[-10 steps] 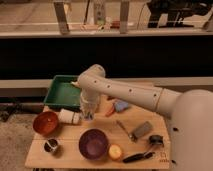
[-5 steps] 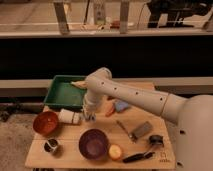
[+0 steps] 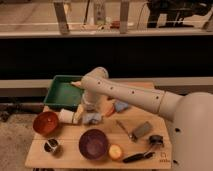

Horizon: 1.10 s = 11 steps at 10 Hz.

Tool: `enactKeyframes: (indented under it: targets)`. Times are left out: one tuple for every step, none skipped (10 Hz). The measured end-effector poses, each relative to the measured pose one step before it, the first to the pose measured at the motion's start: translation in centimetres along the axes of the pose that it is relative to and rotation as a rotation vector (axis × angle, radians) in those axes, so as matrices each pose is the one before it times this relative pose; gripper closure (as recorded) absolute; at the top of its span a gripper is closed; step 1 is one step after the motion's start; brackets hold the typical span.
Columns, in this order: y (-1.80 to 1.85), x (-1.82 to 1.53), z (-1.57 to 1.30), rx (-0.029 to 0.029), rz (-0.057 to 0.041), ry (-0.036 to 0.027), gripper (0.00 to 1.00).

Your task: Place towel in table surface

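Observation:
A small grey-blue towel [image 3: 91, 118] lies crumpled on the wooden table [image 3: 75, 160], just in front of the green tray [image 3: 62, 92]. My gripper [image 3: 89, 107] hangs at the end of the white arm [image 3: 130, 95], directly above the towel and very close to it. It no longer touches the cloth. The wrist hides the towel's top.
A white cup [image 3: 66, 116] lies left of the towel, and an orange bowl [image 3: 46, 122] sits further left. A purple bowl [image 3: 93, 143], a small can [image 3: 51, 146] and a fruit [image 3: 116, 151] stand in front. A blue cloth-like item [image 3: 120, 106], a grey block [image 3: 142, 130] and utensils [image 3: 137, 156] lie to the right.
The arm stayed in place over the table. The towel now sits low on the table under the gripper.

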Motion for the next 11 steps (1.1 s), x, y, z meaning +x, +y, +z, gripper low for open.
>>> enactKeyframes:
  targets:
    - [0.193,-0.063,-0.102,-0.00368,0.0088,-0.00302,0.2]
    - [-0.015,0.017,-0.049,-0.00302,0.00509,-0.00311,0.2]
    - [0.087,-0.014,-0.08,-0.00332,0.00561,-0.00272,0.2]
    - [0.067,-0.046,0.006,-0.00067,0.00091,-0.00115,0.2]
    - [0.005,-0.007,0.0,0.00015,0.0002,-0.00005,0.2]
    - [-0.016,0.008,0.008,0.00003,-0.00028,0.0,0.2]
    - [-0.034,0.013,-0.004,0.00009,-0.00056,0.00005,0.2]
    - [-0.005,0.0,0.008,-0.00005,-0.00013,-0.00011,0.2]
    - [0.007,0.001,-0.004,0.00001,0.00011,0.00013,0.2]
    - [-0.001,0.001,0.002,0.00001,-0.00002,0.00005,0.2]
    - [0.004,-0.001,0.0,0.00006,0.00011,0.00003,0.2]
